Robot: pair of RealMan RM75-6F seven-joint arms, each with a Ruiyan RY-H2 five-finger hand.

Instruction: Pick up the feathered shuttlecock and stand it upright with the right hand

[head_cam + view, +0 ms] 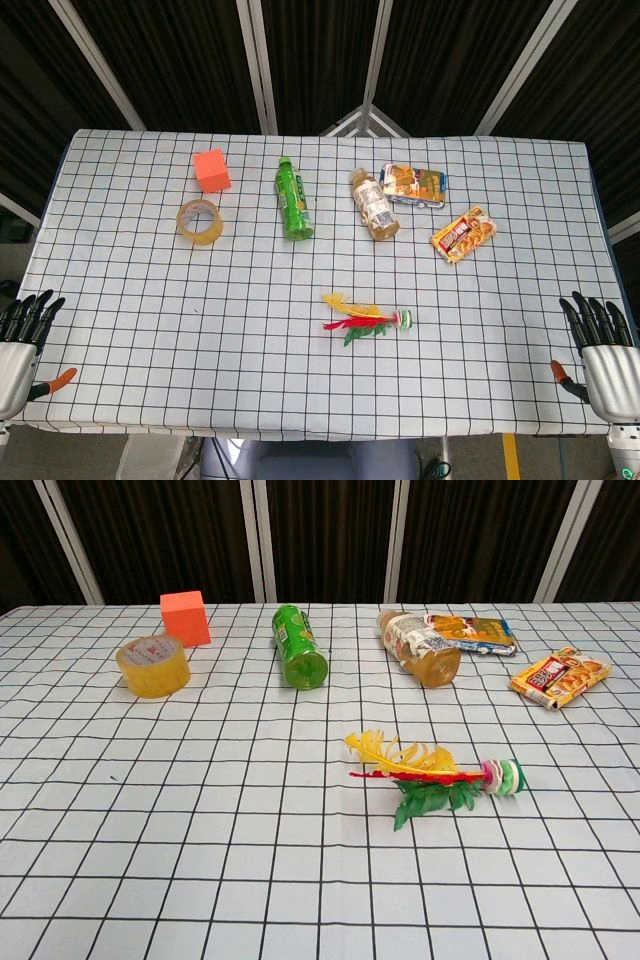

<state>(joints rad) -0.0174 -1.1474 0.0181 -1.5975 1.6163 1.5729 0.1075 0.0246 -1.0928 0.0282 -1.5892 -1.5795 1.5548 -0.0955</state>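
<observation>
The shuttlecock lay flat on its side on the checked tablecloth, a little right of the middle and nearer the front edge than the other things. Its round base pointed to the right, and its yellow, red and green feathers fanned out to the left. Nothing touched it.

The right hand hovered above the front right corner of the table, well apart from the shuttlecock, with its fingers spread and nothing in them. The left hand hovered above the front left corner in the same way, fingers apart and empty. Only the head view showed the hands.

Farther back, a row of things lay across the cloth. A green bottle lay on its side behind the shuttlecock and a little left of it. Just right of that was a bottle of amber drink, also on its side, with a blue snack packet close beside it. An orange snack packet lay farther right. On the left stood a roll of tape, and an orange block just behind it
</observation>
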